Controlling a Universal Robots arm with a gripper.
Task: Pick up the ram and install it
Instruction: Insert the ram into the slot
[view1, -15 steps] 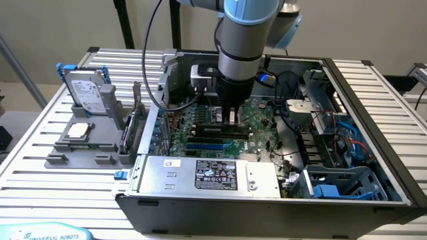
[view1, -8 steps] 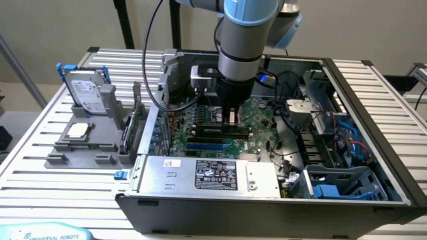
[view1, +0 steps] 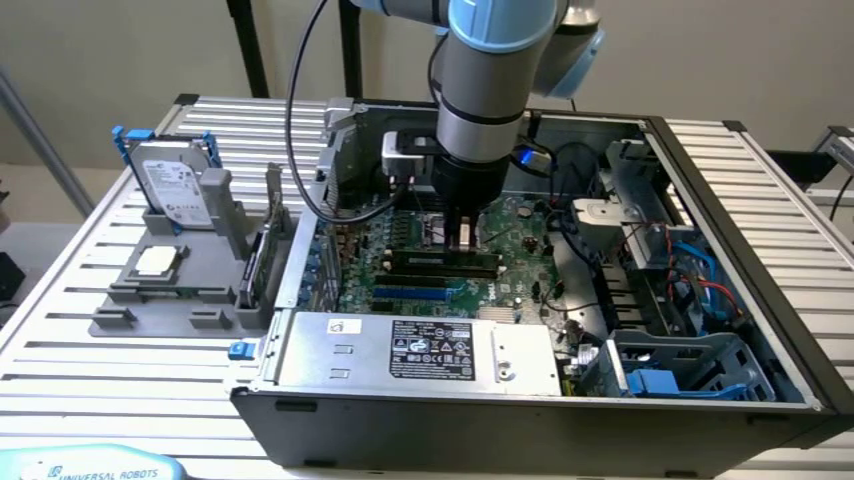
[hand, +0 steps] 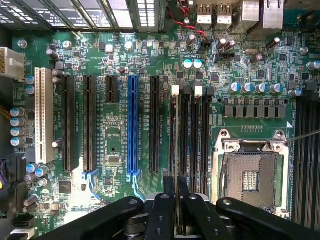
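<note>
The ram (hand: 175, 131) shows edge-on in the wrist view as a thin strip running out from between my fingertips. It lies along the first black memory slot (hand: 172, 150), next to the white latches (hand: 175, 90). My gripper (hand: 176, 184) is shut on the ram, with one black finger (hand: 169, 189) on each side. In the exterior view the gripper (view1: 461, 228) points straight down inside the open computer case (view1: 727, 260), just above the motherboard (view1: 514, 225). Whether the ram is fully seated in the slot cannot be told.
An empty processor socket (hand: 252, 175) lies beside the memory slots, and blue (hand: 132, 125) and white (hand: 43, 115) expansion slots on the other side. At the exterior view's left, a grey fixture (view1: 114, 320) holds a hard drive (view1: 174, 180), a processor chip (view1: 154, 262) and an expansion card (view1: 267, 250). The power supply (view1: 414, 345) sits at the case's front.
</note>
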